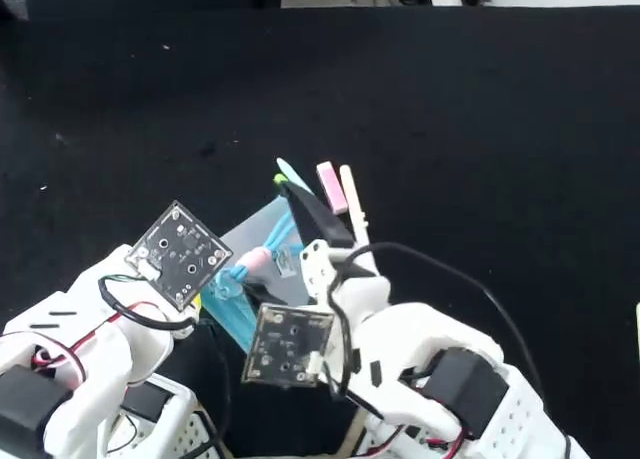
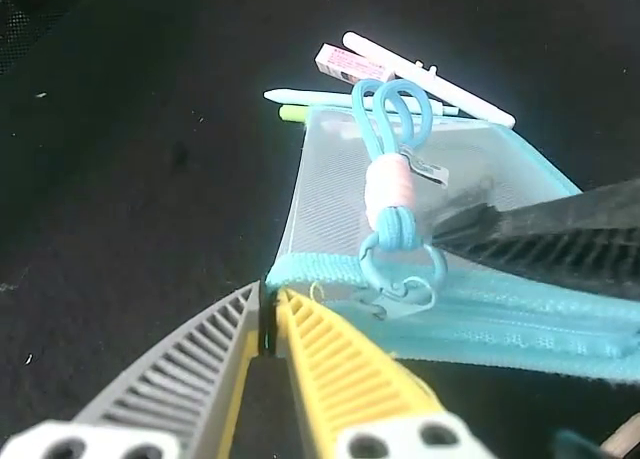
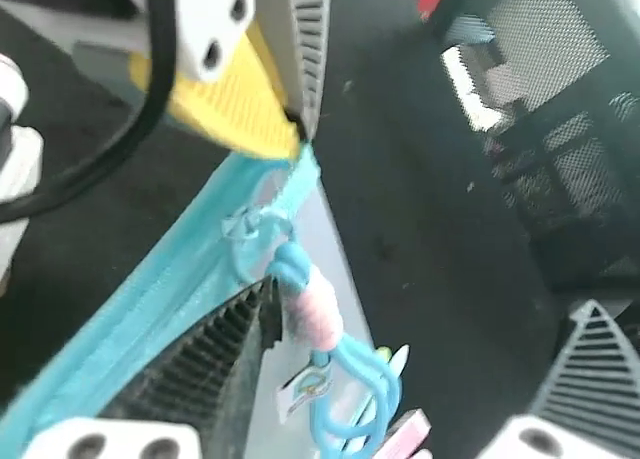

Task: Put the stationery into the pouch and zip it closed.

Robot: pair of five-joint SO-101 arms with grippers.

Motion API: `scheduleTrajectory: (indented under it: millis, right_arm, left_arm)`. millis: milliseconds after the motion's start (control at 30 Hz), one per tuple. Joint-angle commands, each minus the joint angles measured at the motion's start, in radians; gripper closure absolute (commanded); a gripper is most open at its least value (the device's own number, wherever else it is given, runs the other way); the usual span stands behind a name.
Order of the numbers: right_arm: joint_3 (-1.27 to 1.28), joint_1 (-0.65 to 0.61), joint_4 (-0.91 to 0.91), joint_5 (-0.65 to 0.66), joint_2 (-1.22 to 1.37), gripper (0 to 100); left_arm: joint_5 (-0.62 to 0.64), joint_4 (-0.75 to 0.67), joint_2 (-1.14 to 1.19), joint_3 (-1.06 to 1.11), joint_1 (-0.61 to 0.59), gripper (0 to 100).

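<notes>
Pinching the pouch (image 2: 335,204) at its zip corner, my left tool (image 2: 268,301) is clamped tight on it. My right tool (image 3: 425,314) gapes wide, one finger (image 2: 545,237) on the mesh by the zip pull (image 2: 390,184). The pens (image 2: 430,79) and eraser (image 2: 350,64) lie just past the far edge, opposite the zip, nearer my right.

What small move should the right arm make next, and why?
Probably close the open right gripper on the cord pull, to slide the zipper. The left gripper pinches the pouch corner, one right finger rests beside the pull, and the eraser and white pen lie outside the pouch.
</notes>
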Motion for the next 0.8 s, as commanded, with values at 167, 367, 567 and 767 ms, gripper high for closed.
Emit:
scheduleTrajectory:
  millis: [167,367,567,767]
  right_arm:
    - [-0.015,0.014,0.048,0.292,0.061,58.1]
    - [-0.093,0.014,0.195,0.244,0.071,58.2]
    - [-0.119,0.018,0.253,0.281,0.225,58.2]
    - [-0.197,0.018,0.201,0.278,0.341,58.2]
  left_arm:
    - [-0.002,-0.003,-0.008,-0.005,-0.001,97]
    - [-0.002,-0.003,-0.008,-0.007,0.002,97]
    - [0.029,-0.003,-0.008,-0.01,0.007,97]
    - [0.032,-0.003,-0.008,-0.008,0.007,97]
